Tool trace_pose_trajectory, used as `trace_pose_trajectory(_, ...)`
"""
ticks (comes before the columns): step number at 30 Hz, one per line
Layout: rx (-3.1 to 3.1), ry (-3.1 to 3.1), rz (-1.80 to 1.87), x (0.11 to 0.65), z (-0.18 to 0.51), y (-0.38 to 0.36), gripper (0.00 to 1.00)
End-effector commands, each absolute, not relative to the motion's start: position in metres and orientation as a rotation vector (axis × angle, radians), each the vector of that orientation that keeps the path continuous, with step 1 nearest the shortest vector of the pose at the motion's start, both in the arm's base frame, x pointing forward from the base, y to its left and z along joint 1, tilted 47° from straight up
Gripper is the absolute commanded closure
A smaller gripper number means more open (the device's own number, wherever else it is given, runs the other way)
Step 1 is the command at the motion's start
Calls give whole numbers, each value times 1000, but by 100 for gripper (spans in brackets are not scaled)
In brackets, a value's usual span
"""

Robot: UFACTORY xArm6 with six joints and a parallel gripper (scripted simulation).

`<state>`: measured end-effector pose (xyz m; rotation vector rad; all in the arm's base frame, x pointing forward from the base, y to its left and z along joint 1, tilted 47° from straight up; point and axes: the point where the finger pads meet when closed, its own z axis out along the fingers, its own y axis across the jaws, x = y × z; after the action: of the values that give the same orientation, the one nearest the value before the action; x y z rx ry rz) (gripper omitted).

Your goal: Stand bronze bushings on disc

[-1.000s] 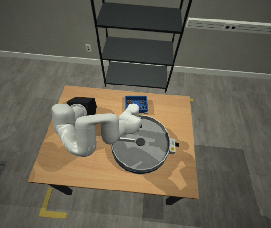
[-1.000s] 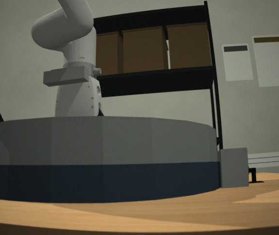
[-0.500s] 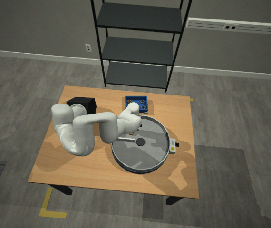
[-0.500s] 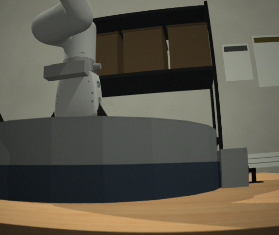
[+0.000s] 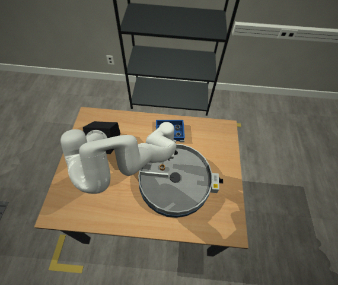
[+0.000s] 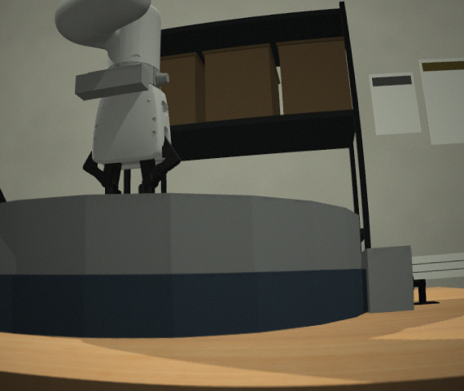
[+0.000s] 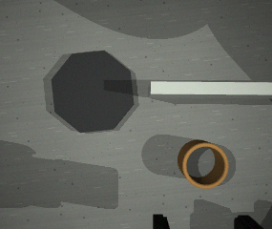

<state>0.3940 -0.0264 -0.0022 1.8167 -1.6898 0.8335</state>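
A bronze bushing (image 5: 162,165) stands upright on an open end on the grey turntable disc (image 5: 175,184), between the rim and the dark octagonal hub (image 5: 174,177). In the wrist view the bushing (image 7: 205,164) is right of and below the hub (image 7: 93,91). My gripper (image 6: 129,186) hangs above the disc, lifted clear of the bushing, with its fingers partly open and empty; only the fingertips show at the bottom edge of the wrist view. The blue crate (image 5: 175,130) behind the turntable shows two grey steel bushings (image 5: 177,130); my arm hides its left part.
A white bar (image 5: 154,173) lies across the disc from the rim toward the hub. A raised rim rings the turntable, with a grey control box (image 5: 215,182) on its right. A black box (image 5: 101,129) sits at the table's back left. A dark shelf unit (image 5: 172,55) stands behind the table.
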Motion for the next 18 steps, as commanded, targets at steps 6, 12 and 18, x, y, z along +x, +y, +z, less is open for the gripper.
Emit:
trace_pose_trajectory(6,1818,-1691,836,395,0,-24,58)
trace_pose_trajectory(12,1817,-1693,837,395,-1,-24,59)
trace_pose_trajectory(18,1803,-1715,845,394,-7,-18,59)
